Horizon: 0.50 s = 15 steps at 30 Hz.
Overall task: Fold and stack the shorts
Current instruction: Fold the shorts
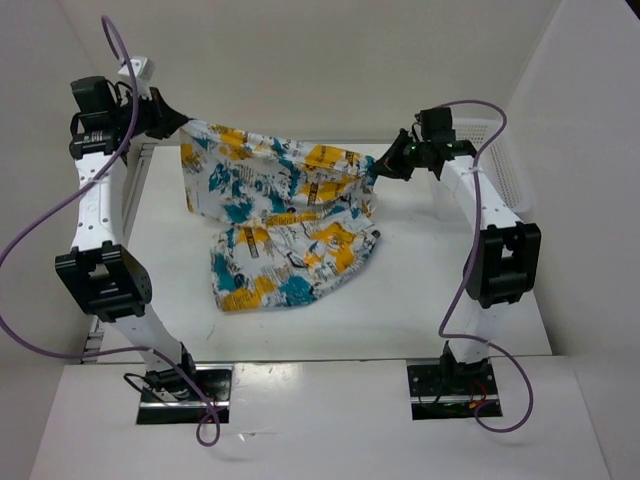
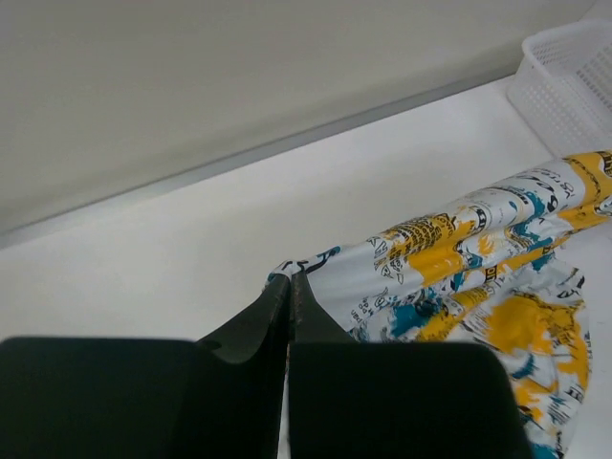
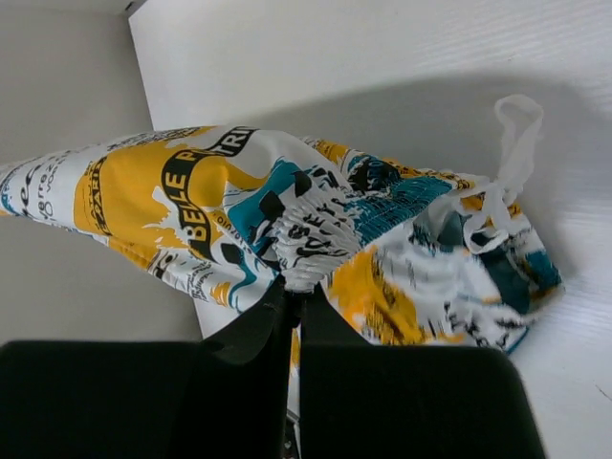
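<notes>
The shorts (image 1: 280, 215) are white with yellow-orange and teal splashes and black lettering. They hang stretched between both grippers above the table, with the lower part draping down onto the table surface. My left gripper (image 1: 178, 124) is shut on the shorts' left upper corner (image 2: 287, 271). My right gripper (image 1: 385, 163) is shut on the gathered waistband at the right end (image 3: 304, 277). In the right wrist view a white drawstring loop (image 3: 516, 143) dangles from the shorts (image 3: 382, 249). In the left wrist view the shorts (image 2: 459, 268) stretch away to the right.
A white plastic mesh basket (image 1: 500, 165) stands at the table's right side behind my right arm, also seen as the basket (image 2: 569, 81) at the upper right of the left wrist view. White walls enclose the table (image 1: 420, 300) at back and sides.
</notes>
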Available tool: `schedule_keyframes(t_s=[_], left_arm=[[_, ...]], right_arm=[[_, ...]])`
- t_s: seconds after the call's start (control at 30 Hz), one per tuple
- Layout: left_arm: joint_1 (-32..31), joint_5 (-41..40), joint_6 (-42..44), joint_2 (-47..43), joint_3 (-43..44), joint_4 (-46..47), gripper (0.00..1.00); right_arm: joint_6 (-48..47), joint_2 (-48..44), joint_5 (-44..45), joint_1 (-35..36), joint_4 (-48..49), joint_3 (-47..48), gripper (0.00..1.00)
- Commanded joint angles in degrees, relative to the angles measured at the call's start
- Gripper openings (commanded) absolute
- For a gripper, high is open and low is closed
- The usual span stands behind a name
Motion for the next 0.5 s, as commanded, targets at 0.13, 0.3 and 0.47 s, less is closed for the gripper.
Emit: schedule_keyframes(t_s=[0.13, 0.3, 0.47], left_arm=[[1.46, -0.10, 1.74, -4.55, 2.29, 10.15, 0.00], [2.67, -0.10, 1.74, -2.79, 13.88, 9.54, 0.00], [4.97, -0.10, 1.74, -7.96, 18.65, 8.39, 0.00]], right_arm=[[-2.46, -3.24, 2.42, -0.13, 2.89, 9.36, 0.00], [-1.23, 4.91, -0.30, -0.13, -1.31, 33.51, 0.00], [-4.82, 13.71, 1.89, 1.46, -19.04, 71.82, 0.01]])
